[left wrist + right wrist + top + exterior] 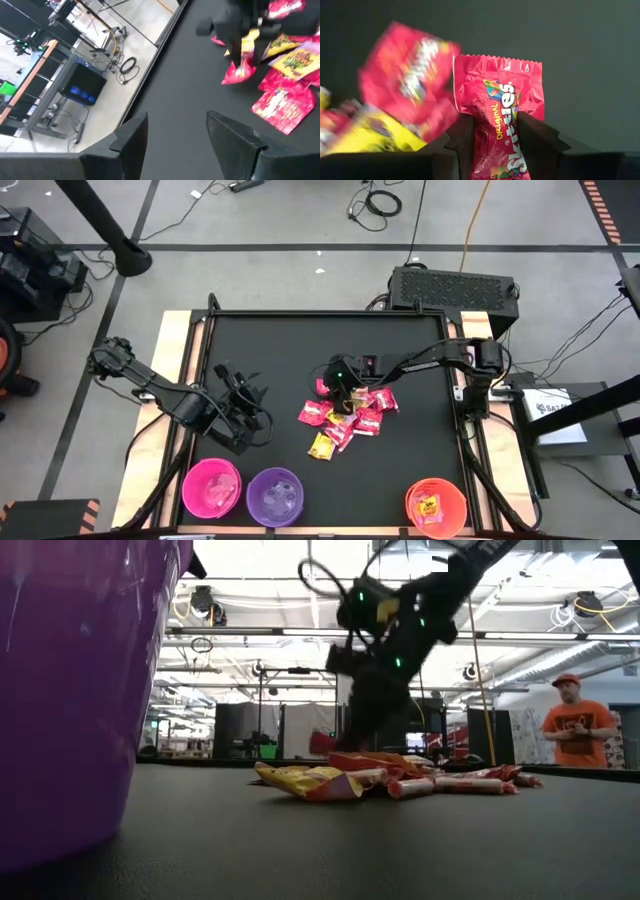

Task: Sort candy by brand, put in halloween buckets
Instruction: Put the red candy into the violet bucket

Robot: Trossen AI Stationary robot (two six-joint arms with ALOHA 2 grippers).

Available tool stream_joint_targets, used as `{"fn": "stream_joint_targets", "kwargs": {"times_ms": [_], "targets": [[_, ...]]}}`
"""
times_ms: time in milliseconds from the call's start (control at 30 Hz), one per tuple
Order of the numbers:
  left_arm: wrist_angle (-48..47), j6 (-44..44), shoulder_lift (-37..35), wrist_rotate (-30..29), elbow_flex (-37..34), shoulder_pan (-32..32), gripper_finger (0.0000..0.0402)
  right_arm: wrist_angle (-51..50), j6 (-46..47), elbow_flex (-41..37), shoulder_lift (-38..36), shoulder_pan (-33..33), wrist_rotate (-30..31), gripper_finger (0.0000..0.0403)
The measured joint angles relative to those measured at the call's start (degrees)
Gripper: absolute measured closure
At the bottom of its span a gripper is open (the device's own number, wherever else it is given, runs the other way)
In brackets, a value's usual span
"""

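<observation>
The candy pile [352,418] of red, yellow and pale packets lies at the table's middle, and also shows in the low view [400,780]. One yellow packet [321,446] lies apart on its near side. My right gripper [343,388] stands over the pile's far-left edge, shut on a red Skittles packet [500,100]. My left gripper [250,402] waits open [175,135] left of the pile, touching nothing. The pink bucket [212,488], purple bucket [275,496] and orange-red bucket [436,507] stand along the near edge. My right gripper pinches the red Skittles packet between its two fingers [465,135], gripping it across its width near one end [492,137]. The fingers point down from above. The packet's crimped far end [497,61] sticks out past the fingertips and hangs below them [235,74]. I cannot tell whether that end touches the table.
The orange-red bucket holds a yellow packet [430,505]. The purple bucket [60,690] fills the low view's left side. Bare black table lies between the pile and the buckets. A person in an orange shirt [575,730] stands in the room behind.
</observation>
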Motion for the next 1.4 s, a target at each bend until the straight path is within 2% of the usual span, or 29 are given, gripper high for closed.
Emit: {"fn": "stream_joint_targets", "kwargs": {"times_ms": [133, 400, 633, 867, 1100, 1200, 1400], "targets": [[0.21, 0.07, -0.02, -0.38, -0.13, 0.30, 0.0194, -3.69, -1.46, 2.85, -3.70, 0.71, -0.68, 0.0269], [0.18, 0.02, -0.02, -0.33, -0.13, 0.29, 0.0194, -5.14, -4.90, 4.17, -15.04, 3.04, -12.66, 0.0269], [0.68, -0.02, -0.02, 0.28, -0.11, 0.29, 0.0194, -7.65, -8.77, 4.17, -22.37, 7.17, -12.84, 0.0269], [3.67, 0.37, -0.02, 0.48, -0.11, 0.29, 0.0194, -7.39, -13.71, 4.19, -24.49, 10.97, 0.65, 0.0269], [8.82, 6.33, -0.02, 0.15, -0.11, 0.32, 0.0194, -4.33, -23.19, 4.19, -24.28, 14.05, 23.62, 0.0269], [11.16, 9.13, -0.02, -0.04, -0.08, 0.33, 0.0194, -3.79, -26.37, 4.19, -24.27, 14.87, 28.34, 0.0269], [14.71, 13.07, -0.02, -0.36, -0.06, 0.89, 0.0194, -3.74, -35.38, 4.19, -24.27, 16.60, 33.60, 0.0268]]}}
